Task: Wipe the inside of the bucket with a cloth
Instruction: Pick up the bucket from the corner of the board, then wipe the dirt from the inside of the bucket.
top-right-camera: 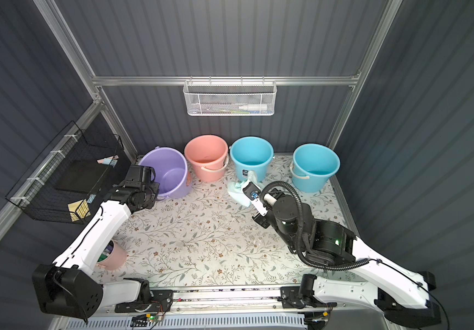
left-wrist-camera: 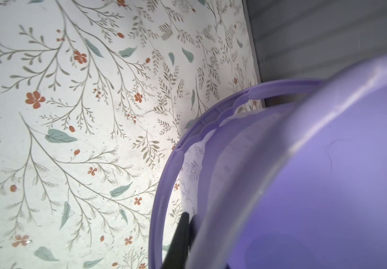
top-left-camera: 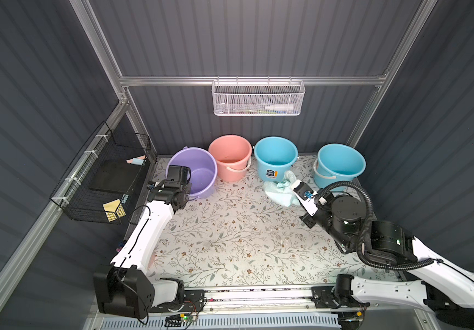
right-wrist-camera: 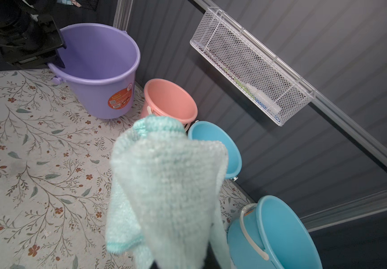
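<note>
- No text, brand or number is legible.
- Orange round sticker [right-wrist-camera: 120,97] on the purple bucket [right-wrist-camera: 99,69], well apart from the right gripper [top-left-camera: 292,185]: print too small.
- Dark label [top-left-camera: 272,173] on the blue bucket [top-left-camera: 275,154] just beyond that gripper: illegible.

Both top views hang high over the front edge, tilted down toward the back wall [top-left-camera: 244,43], catching the whole floral table [top-left-camera: 230,228]. Left wrist cam is jammed right up against the purple bucket [left-wrist-camera: 327,163], facing the table. Right wrist cam peers past the mint cloth [right-wrist-camera: 169,191], close up, sharing that bucket and the white mesh basket [right-wrist-camera: 253,69] with the top views.
</note>
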Robot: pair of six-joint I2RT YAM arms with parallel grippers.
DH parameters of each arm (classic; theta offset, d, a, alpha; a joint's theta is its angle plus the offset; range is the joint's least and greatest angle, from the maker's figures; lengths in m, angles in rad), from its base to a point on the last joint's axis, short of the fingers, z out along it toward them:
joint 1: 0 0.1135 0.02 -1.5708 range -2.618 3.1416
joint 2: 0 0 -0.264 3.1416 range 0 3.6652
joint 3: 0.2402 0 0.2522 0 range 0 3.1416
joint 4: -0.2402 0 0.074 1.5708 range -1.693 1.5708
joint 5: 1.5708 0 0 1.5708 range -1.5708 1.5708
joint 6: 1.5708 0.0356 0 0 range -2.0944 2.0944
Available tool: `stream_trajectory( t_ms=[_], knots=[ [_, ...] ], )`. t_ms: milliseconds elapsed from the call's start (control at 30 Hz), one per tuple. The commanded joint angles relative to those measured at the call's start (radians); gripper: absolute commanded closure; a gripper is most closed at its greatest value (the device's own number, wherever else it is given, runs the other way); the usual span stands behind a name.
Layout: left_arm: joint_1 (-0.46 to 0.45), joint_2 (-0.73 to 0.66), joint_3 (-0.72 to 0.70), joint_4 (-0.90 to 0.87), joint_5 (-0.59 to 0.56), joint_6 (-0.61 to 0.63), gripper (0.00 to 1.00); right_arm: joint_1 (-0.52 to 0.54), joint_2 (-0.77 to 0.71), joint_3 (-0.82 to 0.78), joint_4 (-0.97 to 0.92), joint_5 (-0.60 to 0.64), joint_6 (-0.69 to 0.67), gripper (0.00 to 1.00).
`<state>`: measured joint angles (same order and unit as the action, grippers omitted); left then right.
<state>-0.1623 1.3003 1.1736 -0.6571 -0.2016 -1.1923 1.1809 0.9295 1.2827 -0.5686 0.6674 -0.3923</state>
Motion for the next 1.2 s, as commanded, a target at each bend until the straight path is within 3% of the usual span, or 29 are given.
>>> stream_trajectory(
  t_ms=[0, 200, 500, 667, 900, 1167],
  knots=[
    [-0.030, -0.011, 0.011, 0.048, 0.095, 0.254, 1.00, -0.004, 0.009, -0.005, 0.075, 0.087, 0.030, 1.00],
    [-0.103, 0.007, 0.035, 0.150, 0.201, 0.420, 1.00, -0.106, 0.041, 0.016, 0.050, 0.020, 0.164, 1.00],
    [-0.219, 0.102, 0.098, 0.107, 0.259, 0.657, 1.00, -0.363, 0.061, 0.092, -0.093, -0.301, 0.347, 1.00],
    [-0.254, 0.118, 0.118, 0.077, 0.279, 0.753, 1.00, -0.395, 0.070, 0.126, -0.160, -0.349, 0.369, 1.00],
    [-0.383, 0.244, 0.213, 0.010, 0.244, 0.850, 1.00, -0.417, 0.086, 0.168, -0.257, -0.394, 0.431, 1.00],
    [-0.472, 0.386, 0.328, -0.007, 0.237, 0.910, 1.00, -0.443, 0.166, 0.259, -0.421, -0.594, 0.506, 1.00]
  ],
)
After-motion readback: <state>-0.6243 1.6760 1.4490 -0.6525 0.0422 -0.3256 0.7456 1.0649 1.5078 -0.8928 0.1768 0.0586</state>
